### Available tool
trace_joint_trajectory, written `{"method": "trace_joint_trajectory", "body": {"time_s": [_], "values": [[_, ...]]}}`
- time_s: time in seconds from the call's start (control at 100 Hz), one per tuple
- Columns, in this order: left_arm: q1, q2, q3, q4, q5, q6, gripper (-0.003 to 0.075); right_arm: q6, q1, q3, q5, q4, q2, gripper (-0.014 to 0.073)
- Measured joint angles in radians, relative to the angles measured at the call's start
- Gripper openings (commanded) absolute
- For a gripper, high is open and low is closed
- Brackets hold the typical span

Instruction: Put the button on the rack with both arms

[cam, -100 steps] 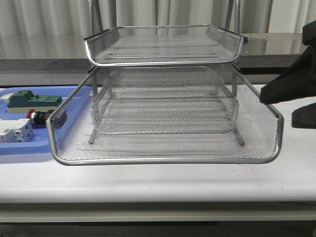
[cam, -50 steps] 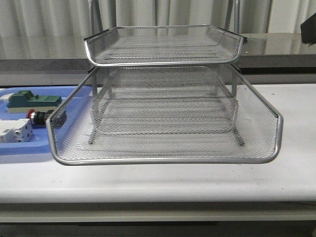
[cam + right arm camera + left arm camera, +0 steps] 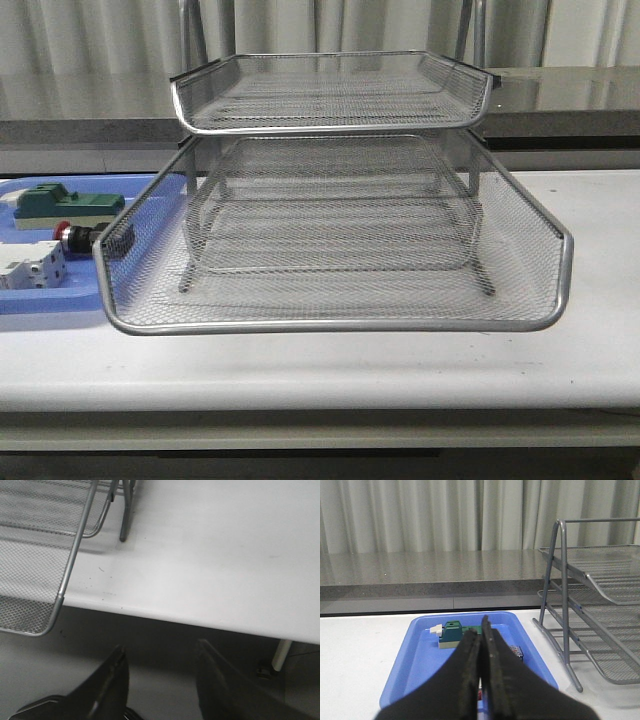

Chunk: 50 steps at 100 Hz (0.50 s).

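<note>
The button (image 3: 70, 236) lies in the blue tray, its red head pointing left, its body partly behind the rack's low tray wall. The silver wire-mesh rack (image 3: 335, 235) stands mid-table, its lowest tray pulled forward. Neither gripper shows in the front view. In the left wrist view my left gripper (image 3: 480, 628) is shut and empty, pointing level toward the blue tray (image 3: 420, 655). Its fingers hide most of the button; its black end (image 3: 516, 651) shows beside them. My right gripper (image 3: 159, 655) is open and empty off the table's front edge, near the rack's corner (image 3: 60, 597).
The blue tray (image 3: 40, 300) at the left also holds a green-topped block (image 3: 60, 203) and a white circuit breaker (image 3: 30, 268). The green block also shows in the left wrist view (image 3: 452, 634). A grey ledge and curtains stand behind the table.
My right arm stood at the right edge of the front view a second ago; it has pulled back out of that view. Rack, tray and button have not moved.
</note>
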State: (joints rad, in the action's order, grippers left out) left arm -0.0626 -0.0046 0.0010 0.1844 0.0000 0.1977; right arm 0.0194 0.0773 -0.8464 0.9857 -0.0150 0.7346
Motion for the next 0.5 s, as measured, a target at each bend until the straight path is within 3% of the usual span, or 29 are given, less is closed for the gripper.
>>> {"method": "trace_joint_trajectory", "body": {"time_s": [0.19,0.29,0.41,0.5], "values": [[0.000,0.000,0.000,0.000,0.000,0.000,-0.0020,-0.109,0.000,0.004,0.087,0.090,-0.107,0.0304],[0.000,0.000,0.000,0.000,0.000,0.000,-0.0020,-0.131,0.000,0.004,0.113,0.128,-0.146,0.0175],[0.000,0.000,0.000,0.000,0.000,0.000,-0.0020,-0.140,0.000,0.004,0.117,0.137,-0.177,-0.0044],[0.000,0.000,0.000,0.000,0.000,0.000,-0.0020,-0.141,0.000,0.004,0.117,0.139,-0.188,-0.0067]]}}
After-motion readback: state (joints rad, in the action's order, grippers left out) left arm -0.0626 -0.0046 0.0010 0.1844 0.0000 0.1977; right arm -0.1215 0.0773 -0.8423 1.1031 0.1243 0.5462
